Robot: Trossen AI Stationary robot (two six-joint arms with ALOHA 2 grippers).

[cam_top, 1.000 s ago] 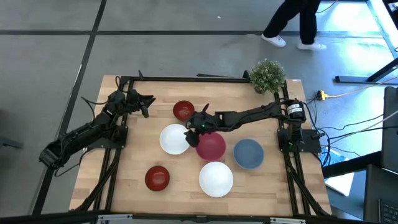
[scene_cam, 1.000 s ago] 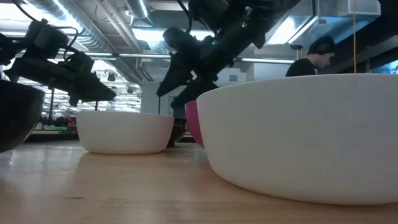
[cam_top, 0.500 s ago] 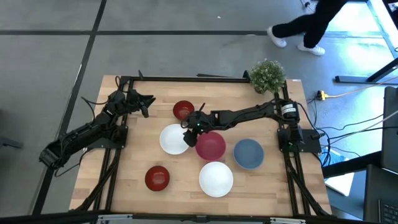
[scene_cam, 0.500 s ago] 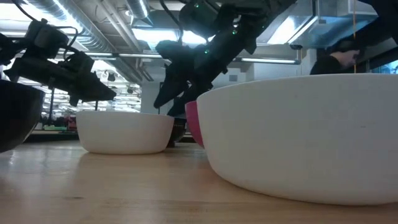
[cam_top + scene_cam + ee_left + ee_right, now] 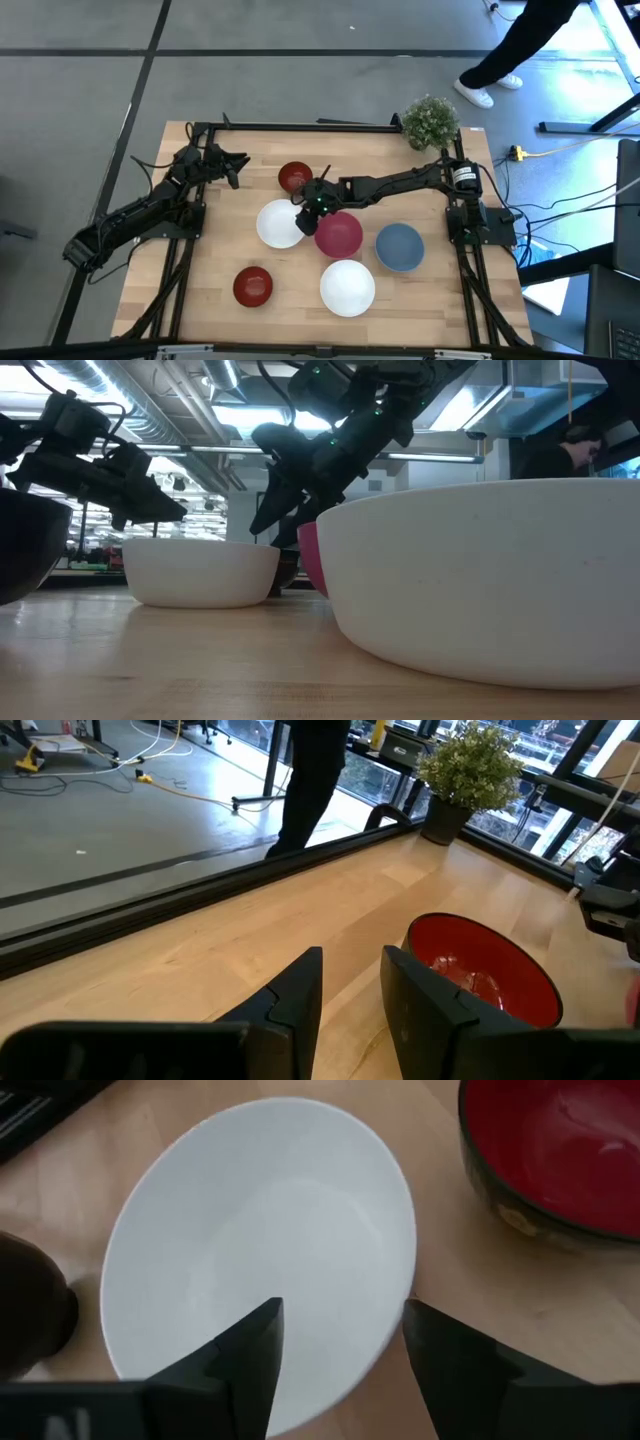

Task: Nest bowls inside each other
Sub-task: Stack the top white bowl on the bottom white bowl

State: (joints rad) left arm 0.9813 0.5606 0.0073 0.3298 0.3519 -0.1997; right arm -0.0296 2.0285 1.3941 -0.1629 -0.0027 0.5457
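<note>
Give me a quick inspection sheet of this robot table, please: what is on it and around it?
Surface: light wooden table in a black frame.
Job's things: six round bowls, none nested: two white bowls, magenta-pink bowl, blue bowl, two dark red bowls.
Clutter: small green potted plant at a far corner.
Grippers: right tool open over the upper white bowl's rim; left tool open, waiting near the far left.
Cables: black cables and a yellow one on the floor to the right.
Surroundings: a person's legs beyond the table.
</note>
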